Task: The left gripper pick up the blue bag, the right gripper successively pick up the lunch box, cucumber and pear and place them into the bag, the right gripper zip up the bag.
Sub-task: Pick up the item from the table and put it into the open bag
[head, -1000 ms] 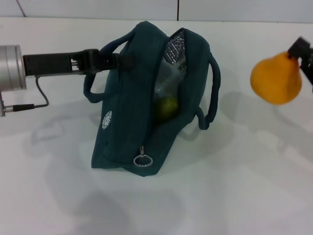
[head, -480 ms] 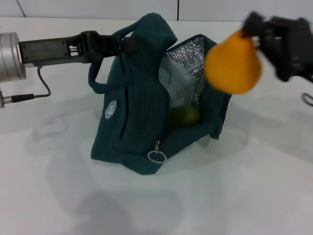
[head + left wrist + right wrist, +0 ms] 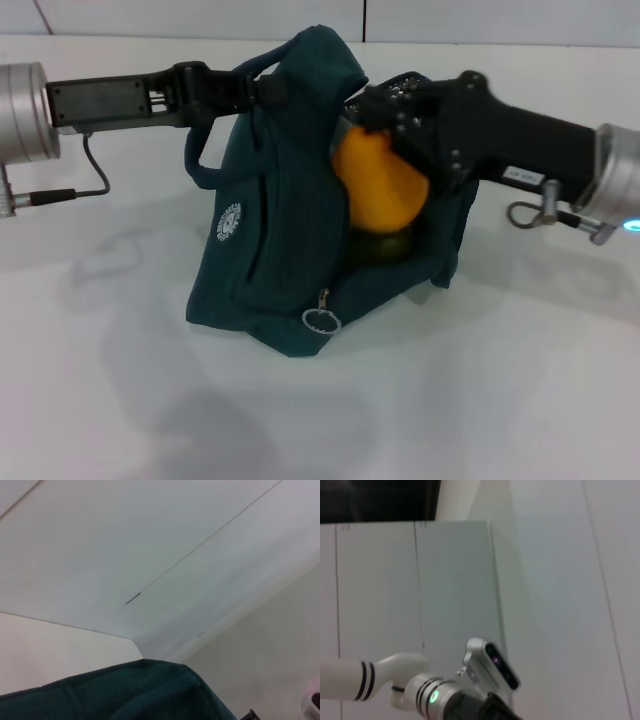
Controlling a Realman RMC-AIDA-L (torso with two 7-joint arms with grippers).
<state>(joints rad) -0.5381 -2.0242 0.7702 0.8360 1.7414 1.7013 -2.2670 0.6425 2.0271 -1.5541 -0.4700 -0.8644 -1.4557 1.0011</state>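
Right end effector [image 3: 372, 112] lowers pear [image 3: 377, 183] into blue bag [image 3: 275, 230] — cucumber [image 3: 378, 246] beneath.

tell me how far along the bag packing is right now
Mostly packed. The left gripper holds the blue bag open, and the cucumber already lies inside. In hand: the right gripper is lowering the pear into the opening. Left: release it, then close the zipper, whose ring pull hangs at the front.
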